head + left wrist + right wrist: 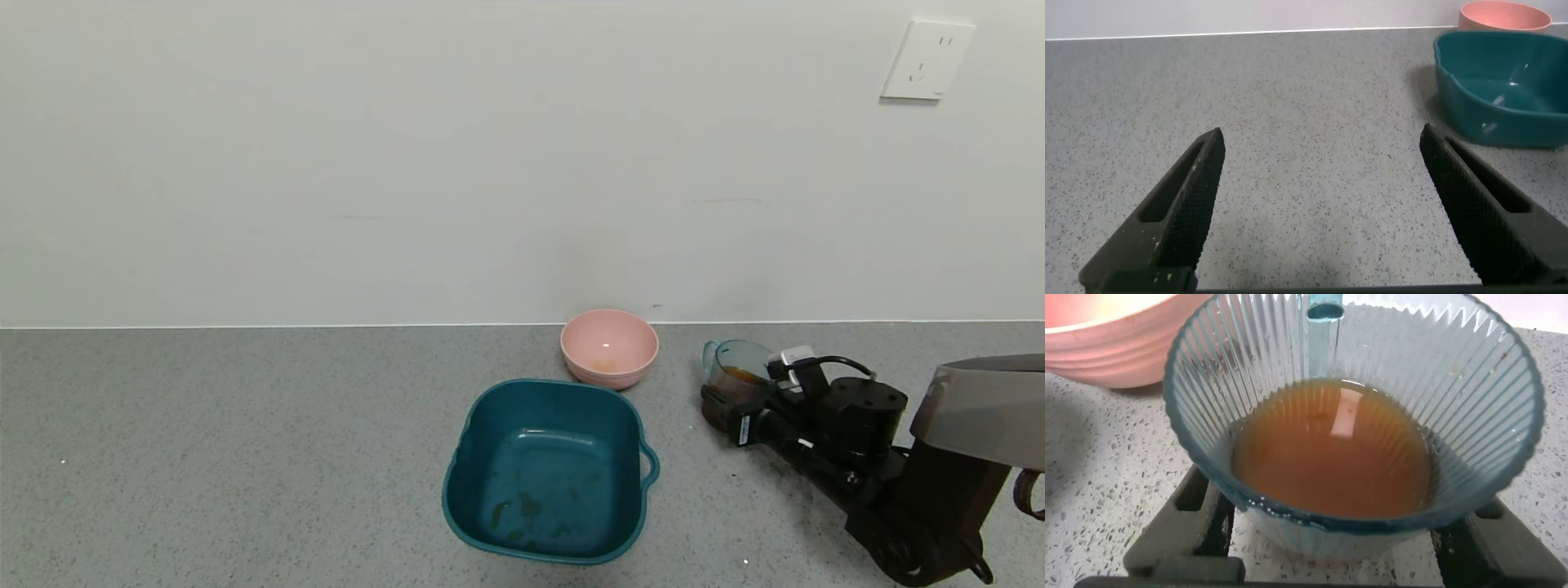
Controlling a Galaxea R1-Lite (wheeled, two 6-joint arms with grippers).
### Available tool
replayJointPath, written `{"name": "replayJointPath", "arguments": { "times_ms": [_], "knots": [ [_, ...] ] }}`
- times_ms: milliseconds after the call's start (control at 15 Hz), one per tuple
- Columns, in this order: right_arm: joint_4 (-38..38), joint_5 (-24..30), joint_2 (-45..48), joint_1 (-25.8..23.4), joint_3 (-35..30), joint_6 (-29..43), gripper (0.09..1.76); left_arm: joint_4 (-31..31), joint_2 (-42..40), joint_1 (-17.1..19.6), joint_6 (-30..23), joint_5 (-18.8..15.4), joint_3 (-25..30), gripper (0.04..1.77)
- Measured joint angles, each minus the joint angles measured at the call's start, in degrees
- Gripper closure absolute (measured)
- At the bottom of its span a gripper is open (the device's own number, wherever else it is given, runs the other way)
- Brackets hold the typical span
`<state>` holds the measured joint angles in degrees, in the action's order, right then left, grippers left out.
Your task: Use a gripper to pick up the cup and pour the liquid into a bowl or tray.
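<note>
Right fingers: two black fingers (1188,518) sit low on either side of the cup's ribbed wall, one on each flank; whether they press it yet or just bracket it cannot be told
Right gripper: the right gripper (729,403) lies low over the counter on the robot's right, reaching forward around the cup
Cup: the cup (732,369) stands upright on the counter (245,457), apparently not lifted, its small handle on the side away from the gripper
Liquid: the liquid (1331,453), reddish-brown, fills the lower part of the cup and lies level
Bowl: the pink bowl (609,346) stands near the cup, to its left, close to the wall; it looks almost empty
Tray: the teal tray (547,469) sits in front of the bowl, touching or nearly so, with dark smears on its floor
Left gripper: the left gripper (1319,204) is idle off to the left, fingers spread wide over bare counter
Step in hand: grasping the cup, judged as closing or just closed; no lift or pour yet
Next move calls for: a firm pinch on the tapered ribbed wall, a level lift, a short carry left over the bowl, then a slow tilt so the stream lands inside the rim
</note>
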<state>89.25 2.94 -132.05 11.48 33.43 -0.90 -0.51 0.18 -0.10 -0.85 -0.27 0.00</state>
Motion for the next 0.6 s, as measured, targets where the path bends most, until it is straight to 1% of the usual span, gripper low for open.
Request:
{"name": "replayJointPath", "arguments": {
  "times_ms": [333, 600],
  "knots": [
    [-1.4, -0.1, 1.8, 0.1, 0.1, -0.1, 0.50, 0.0, 0.0, 0.0, 0.0, 0.0, 0.0, 0.09],
    [-9.6, -0.1, 7.2, 0.3, 1.3, -0.2, 0.51, 0.0, 0.0, 0.0, 0.0, 0.0, 0.0, 0.09]
  ]
}}
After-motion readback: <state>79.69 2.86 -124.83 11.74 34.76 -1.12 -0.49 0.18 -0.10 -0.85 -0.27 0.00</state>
